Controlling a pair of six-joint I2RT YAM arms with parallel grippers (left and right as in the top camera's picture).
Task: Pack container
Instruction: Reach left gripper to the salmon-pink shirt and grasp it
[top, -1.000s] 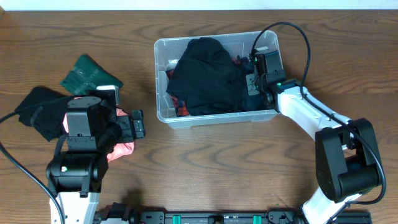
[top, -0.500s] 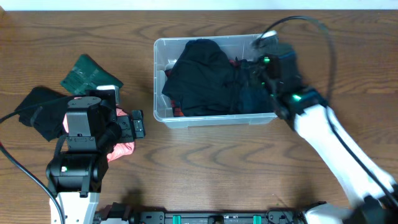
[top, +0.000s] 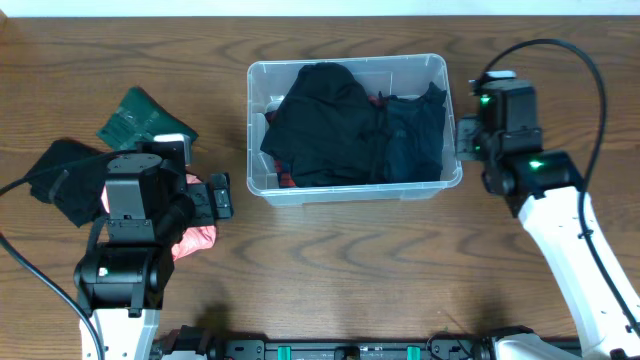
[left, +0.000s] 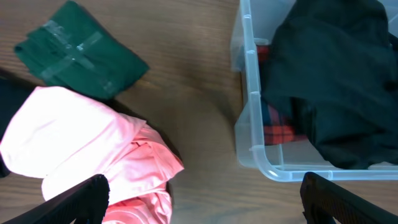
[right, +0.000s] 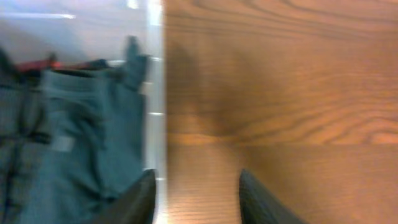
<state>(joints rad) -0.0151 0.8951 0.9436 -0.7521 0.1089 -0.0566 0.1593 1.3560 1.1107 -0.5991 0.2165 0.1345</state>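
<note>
The clear plastic container (top: 258, 182) stands at the middle back of the table, filled with a black garment (top: 325, 120), a dark teal garment (top: 412, 140) and a bit of red plaid cloth. It also shows in the left wrist view (left: 249, 134) and the right wrist view (right: 155, 74). My right gripper (top: 462, 140) is open and empty just outside the container's right wall; its fingers (right: 196, 199) hover over bare wood. My left gripper (top: 218, 198) is open and empty to the left of the container, over a pink garment (left: 93, 149).
A folded dark green cloth (top: 143, 119) lies at the back left and shows in the left wrist view (left: 78, 50). A black garment (top: 60, 175) lies at the far left, partly under my left arm. The pink garment (top: 195, 240) peeks out below the left gripper.
My right gripper has drawn out of the container and moved right, now outside its right wall. The dark teal garment stays in the container. The left arm has not moved.
</note>
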